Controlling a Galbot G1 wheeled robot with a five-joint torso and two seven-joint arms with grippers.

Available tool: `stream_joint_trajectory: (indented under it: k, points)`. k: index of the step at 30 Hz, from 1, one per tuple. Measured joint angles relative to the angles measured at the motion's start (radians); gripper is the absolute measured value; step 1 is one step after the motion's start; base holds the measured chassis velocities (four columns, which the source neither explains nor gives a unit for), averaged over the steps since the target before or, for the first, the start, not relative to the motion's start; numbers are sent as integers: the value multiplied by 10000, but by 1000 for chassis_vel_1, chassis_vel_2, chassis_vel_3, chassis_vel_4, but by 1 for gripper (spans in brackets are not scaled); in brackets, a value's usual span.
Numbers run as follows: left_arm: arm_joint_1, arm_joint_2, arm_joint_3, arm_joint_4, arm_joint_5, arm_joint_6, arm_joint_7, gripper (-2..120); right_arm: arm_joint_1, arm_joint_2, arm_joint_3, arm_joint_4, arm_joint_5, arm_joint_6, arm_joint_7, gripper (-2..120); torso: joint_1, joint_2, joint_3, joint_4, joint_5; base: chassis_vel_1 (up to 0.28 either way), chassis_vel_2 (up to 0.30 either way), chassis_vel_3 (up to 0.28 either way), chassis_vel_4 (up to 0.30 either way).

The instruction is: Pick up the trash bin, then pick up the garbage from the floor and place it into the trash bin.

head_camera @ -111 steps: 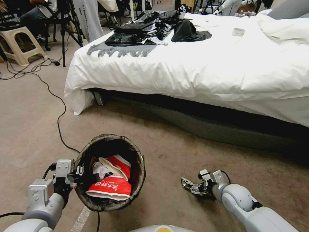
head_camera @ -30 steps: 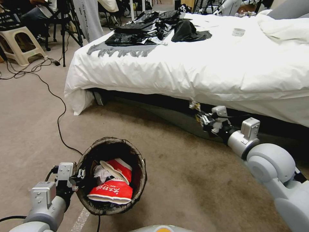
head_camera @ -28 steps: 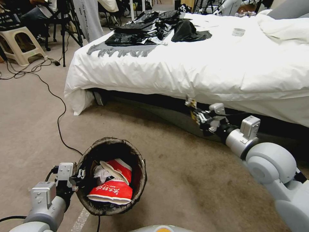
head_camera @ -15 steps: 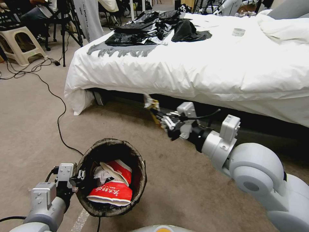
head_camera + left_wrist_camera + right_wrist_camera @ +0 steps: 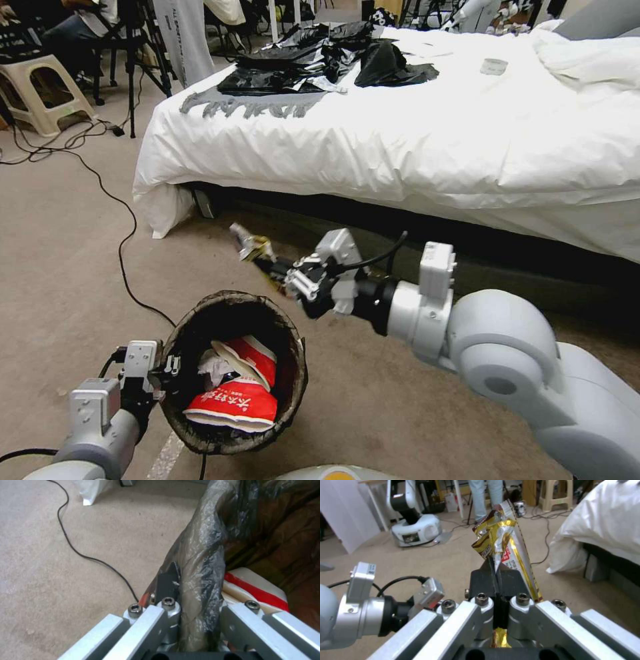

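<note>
While pinched in the right end effector [image 5: 270,265], wrapper [image 5: 250,244] hangs above trash bin [image 5: 293,393]

Head high; wrists close, only left showing bin [image 5: 233,373]

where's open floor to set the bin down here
Bare carpet lies between the trash bin and the bed, under the right arm. More lies left, past the black cable. Crowded: above the bin, where the right gripper holds a wrapper.

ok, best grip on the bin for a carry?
The rim, from the side. The left gripper pinches the bin wall there, one finger outside, the other inside over the liner. The round body looks too broad to span, and the mouth stays open.
</note>
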Motion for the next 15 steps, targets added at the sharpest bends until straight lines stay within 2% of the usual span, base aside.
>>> stream_joint_trajectory:
  k: [15]
  points:
    - [-13, 6, 23, 0, -50, 127, -4, 0, 137, 144, -1191, -203, -47, -54, 109, 0, 0, 0, 0, -1, 1, 0, 0, 0, 0]
